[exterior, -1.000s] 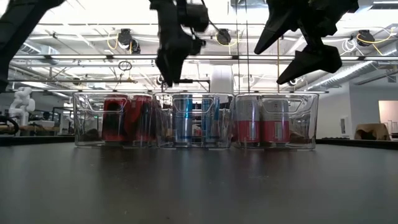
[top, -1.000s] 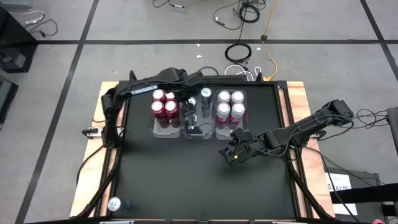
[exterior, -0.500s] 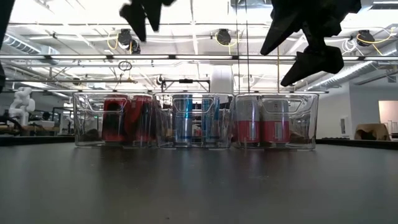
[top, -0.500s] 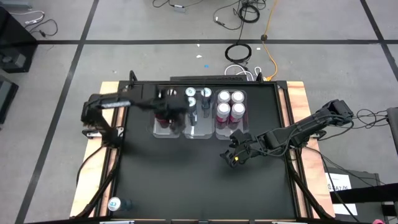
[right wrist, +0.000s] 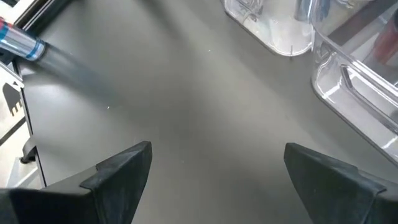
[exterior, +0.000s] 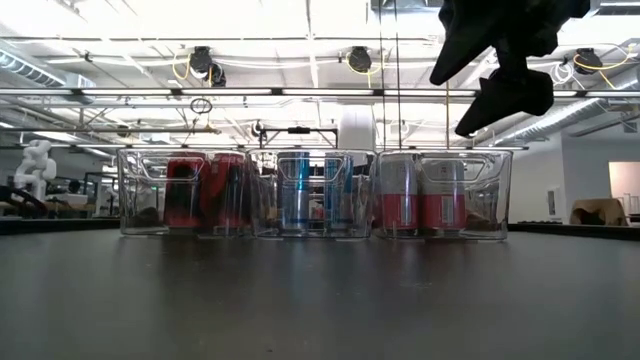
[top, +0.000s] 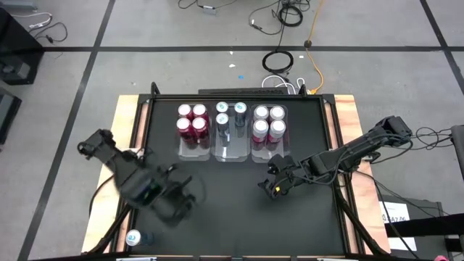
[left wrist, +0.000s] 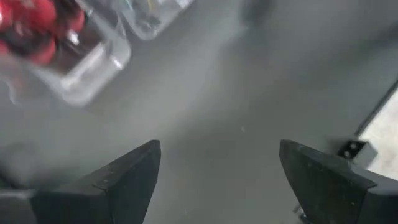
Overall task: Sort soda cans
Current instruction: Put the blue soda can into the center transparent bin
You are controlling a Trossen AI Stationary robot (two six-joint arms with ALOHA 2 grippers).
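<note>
Three clear bins in a row toward 12 o'clock on the desk, side by side: red soda cans in the 9 o'clock bin, blue soda cans in the middle one, pink soda cans in the 3 o'clock bin. Wide open dark surface from the bins down to the 6 o'clock edge, nothing standing on it but one can in the 7 o'clock corner. Left tool low toward 7 o'clock, near the desk's 9 o'clock edge, motion-blurred from above; fingers spread wide in its own wrist view, nothing between them. Right tool hanging out over the desk around 4 o'clock, just off the pink bin's near corner, fingers likewise spread and empty. One stray can standing upright just inside the desk's 7 o'clock corner, plain from above and showing as a blue and red cylinder inside the desk edge in the right wrist view, but missing from the low view. Low view giving the colours through the bin walls, red, blue, pink from 9 to 3 o'clock, and only the right tool dark overhead above the pink bin; left tool not seen there.
</note>
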